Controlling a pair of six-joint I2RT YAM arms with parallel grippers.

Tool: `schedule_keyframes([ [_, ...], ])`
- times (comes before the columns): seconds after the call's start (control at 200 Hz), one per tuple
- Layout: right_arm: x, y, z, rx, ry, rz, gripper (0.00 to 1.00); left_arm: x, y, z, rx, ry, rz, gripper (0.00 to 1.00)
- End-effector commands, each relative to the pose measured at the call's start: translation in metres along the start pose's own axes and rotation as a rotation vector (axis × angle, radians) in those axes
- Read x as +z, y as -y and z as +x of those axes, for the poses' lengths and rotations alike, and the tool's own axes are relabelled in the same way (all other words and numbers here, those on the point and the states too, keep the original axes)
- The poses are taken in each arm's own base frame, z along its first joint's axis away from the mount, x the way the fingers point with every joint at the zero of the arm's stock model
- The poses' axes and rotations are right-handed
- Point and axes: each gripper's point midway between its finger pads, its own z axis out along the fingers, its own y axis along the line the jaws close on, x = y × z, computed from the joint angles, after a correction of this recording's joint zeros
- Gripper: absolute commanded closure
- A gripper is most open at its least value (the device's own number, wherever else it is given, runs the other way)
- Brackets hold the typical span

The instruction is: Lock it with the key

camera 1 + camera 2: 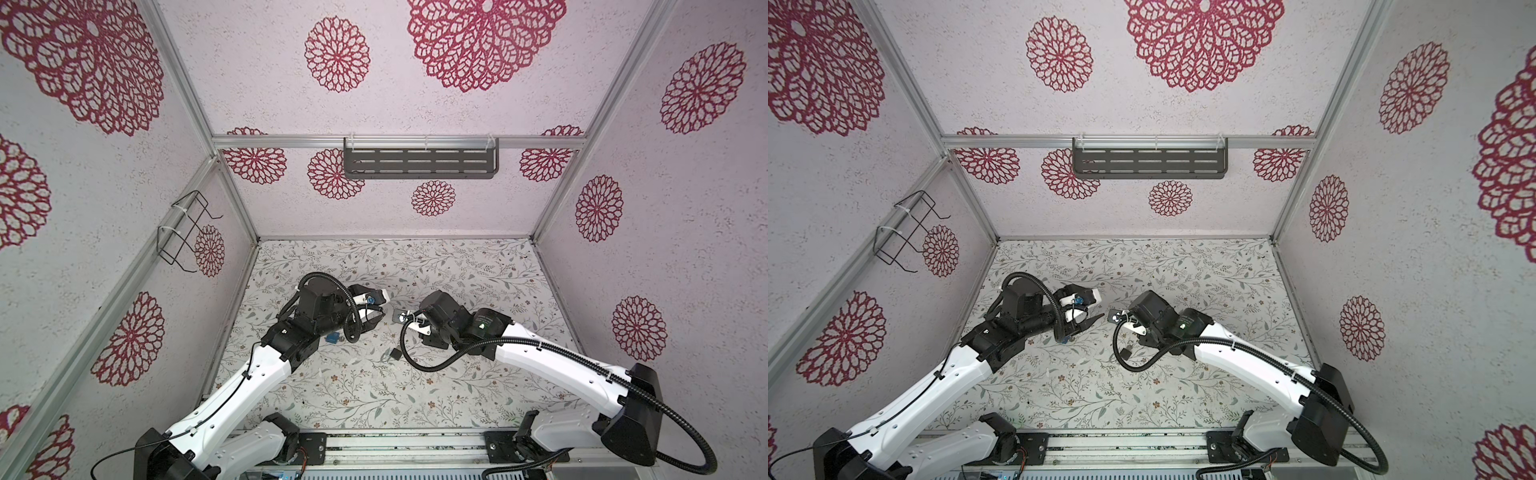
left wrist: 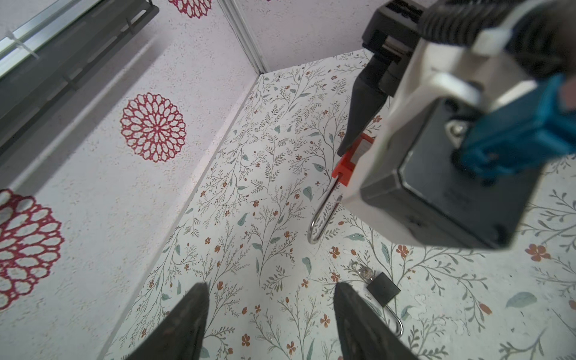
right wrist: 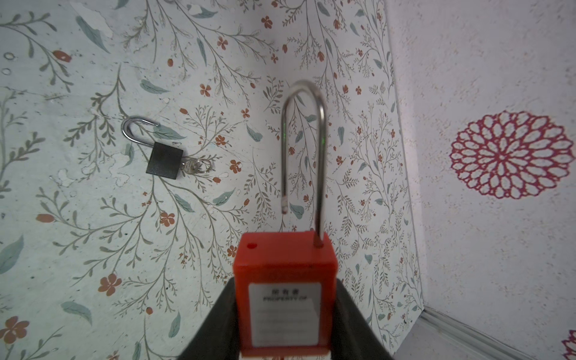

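Note:
My right gripper (image 3: 285, 311) is shut on the body of a red padlock (image 3: 285, 268). The padlock's long steel shackle (image 3: 304, 124) stands open, with one leg free of the body, and points down toward the floral table. In the left wrist view the red padlock (image 2: 350, 163) shows beside one dark right finger (image 2: 361, 112). My left gripper (image 2: 270, 286) is open and empty, hovering left of the right gripper in both top views (image 1: 380, 305). A small black padlock (image 3: 164, 162) lies on the table with its shackle open. Its keys on a ring (image 3: 196, 165) are at its base.
A blue padlock (image 1: 332, 337) lies on the table under the left arm. The black padlock (image 1: 395, 354) sits between the two arms. A dark slotted shelf (image 1: 419, 164) hangs on the back wall and a wire basket (image 1: 183, 232) on the left wall.

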Motion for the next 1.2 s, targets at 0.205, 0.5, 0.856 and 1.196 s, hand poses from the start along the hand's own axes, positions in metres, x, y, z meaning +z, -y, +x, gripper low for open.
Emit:
schedule_keyframes([
  [0.205, -0.032, 0.016, -0.023, -0.032, 0.169, 0.109, 0.75, -0.008, 0.02, -0.014, -0.004, 0.068, 0.145, 0.34],
  [0.5, -0.042, 0.015, -0.034, -0.074, 0.226, 0.158, 0.74, -0.005, 0.03, -0.017, -0.104, 0.072, 0.233, 0.42],
  [0.856, -0.051, 0.017, -0.045, -0.092, 0.285, 0.199, 0.74, -0.002, 0.031, -0.015, -0.125, 0.053, 0.251, 0.52],
  [1.196, -0.055, 0.022, -0.045, -0.099, 0.293, 0.244, 0.75, 0.004, 0.03, -0.014, -0.111, 0.037, 0.272, 0.7],
])
